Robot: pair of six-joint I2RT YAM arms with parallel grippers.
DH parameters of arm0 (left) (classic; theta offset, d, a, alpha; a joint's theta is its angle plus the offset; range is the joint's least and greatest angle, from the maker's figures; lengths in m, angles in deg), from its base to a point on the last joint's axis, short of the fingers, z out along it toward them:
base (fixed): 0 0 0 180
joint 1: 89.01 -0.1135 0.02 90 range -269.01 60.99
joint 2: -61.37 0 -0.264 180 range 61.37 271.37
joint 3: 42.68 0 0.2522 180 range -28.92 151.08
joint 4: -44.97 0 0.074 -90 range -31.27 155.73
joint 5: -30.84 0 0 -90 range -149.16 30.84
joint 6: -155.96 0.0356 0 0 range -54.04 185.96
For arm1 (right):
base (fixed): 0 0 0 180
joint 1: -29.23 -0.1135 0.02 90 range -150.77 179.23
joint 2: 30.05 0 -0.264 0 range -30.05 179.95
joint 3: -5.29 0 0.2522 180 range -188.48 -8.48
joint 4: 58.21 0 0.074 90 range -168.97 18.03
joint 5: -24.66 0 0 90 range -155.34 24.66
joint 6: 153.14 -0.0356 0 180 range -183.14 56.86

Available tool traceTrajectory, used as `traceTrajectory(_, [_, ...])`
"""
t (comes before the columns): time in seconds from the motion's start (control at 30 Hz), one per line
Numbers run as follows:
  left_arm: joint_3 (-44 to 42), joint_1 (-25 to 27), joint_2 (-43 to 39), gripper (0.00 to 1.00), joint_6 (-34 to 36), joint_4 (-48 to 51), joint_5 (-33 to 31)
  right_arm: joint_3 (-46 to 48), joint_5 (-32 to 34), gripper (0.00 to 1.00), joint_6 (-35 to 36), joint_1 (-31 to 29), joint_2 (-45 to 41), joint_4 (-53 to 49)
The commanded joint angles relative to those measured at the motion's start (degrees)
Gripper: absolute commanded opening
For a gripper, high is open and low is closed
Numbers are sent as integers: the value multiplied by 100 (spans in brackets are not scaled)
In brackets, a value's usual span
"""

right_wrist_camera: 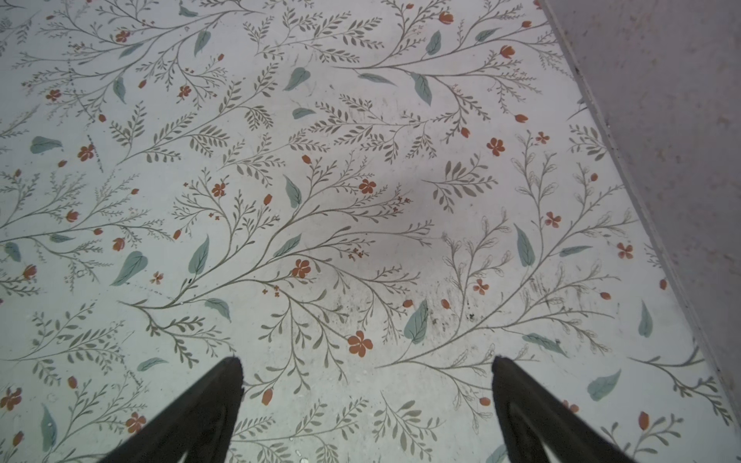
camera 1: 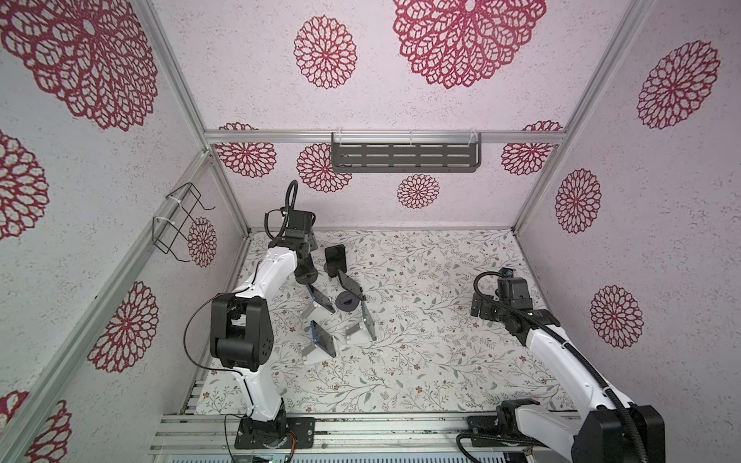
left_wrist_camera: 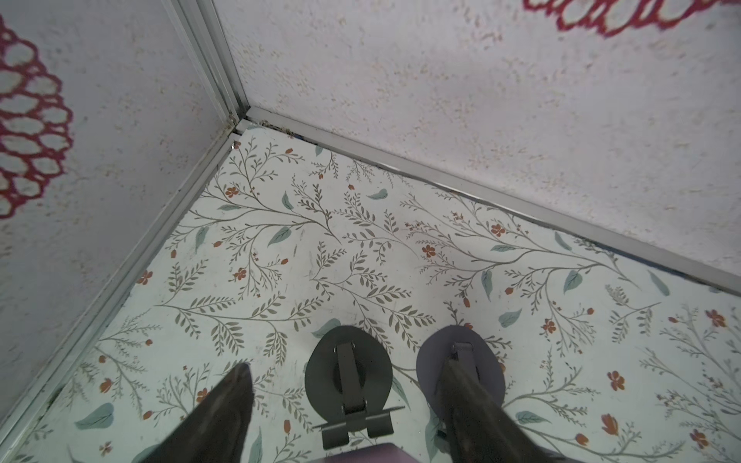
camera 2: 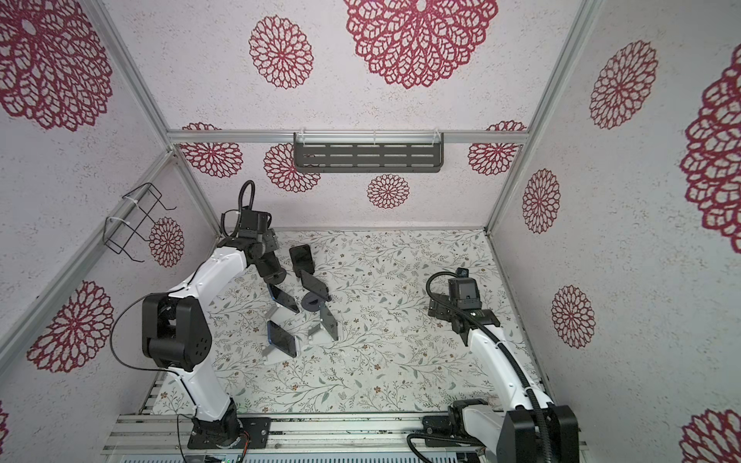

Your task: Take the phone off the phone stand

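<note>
Several phones [camera 1: 322, 340] leaned on stands [camera 1: 309, 352] in a cluster left of centre on the surface [camera 1: 441, 360], so the removal looked largely undone. The left fingers [left_wrist_camera: 228, 401] stood partly open over an empty dark stand [left_wrist_camera: 347, 373], with nothing visible between their tips. A purplish edge [left_wrist_camera: 361, 453] low between them might have been a phone, but I could not tell. The right fingers [right_wrist_camera: 216, 401] gaped wide and empty over bare surface, well apart from the phones. No brand, label or writing could be read.
</note>
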Motion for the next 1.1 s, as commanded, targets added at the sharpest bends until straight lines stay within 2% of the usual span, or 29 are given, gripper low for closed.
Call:
traceTrajectory(0.0, [304,-20,-422,57,64,96,16,-64,-523,99,195,-36,-56,-11])
traceTrajectory(0.23, [490,41,-872,57,120,673,535,-423,-1936,99,488,-241,68,-13])
traceTrajectory(0.33, [547,54,-1109,57,152,1014,881,-750,-2660,99,582,-579,152,191])
traceTrajectory(0.47, [564,67,-1431,56,132,1413,1536,-1328,-3287,95,774,-1217,429,515])
traceTrajectory(0.73, [292,223,-2141,54,197,2023,2477,-2594,-4034,89,1337,-2530,1408,1016])
traceTrajectory(0.93, [-27,292,-2413,52,66,2001,3882,-3295,-4240,84,1377,-3116,2390,1831])
traceTrajectory(1.07, [-164,399,-2380,52,3,1840,4602,-3756,-4426,83,1348,-3222,3006,2169])
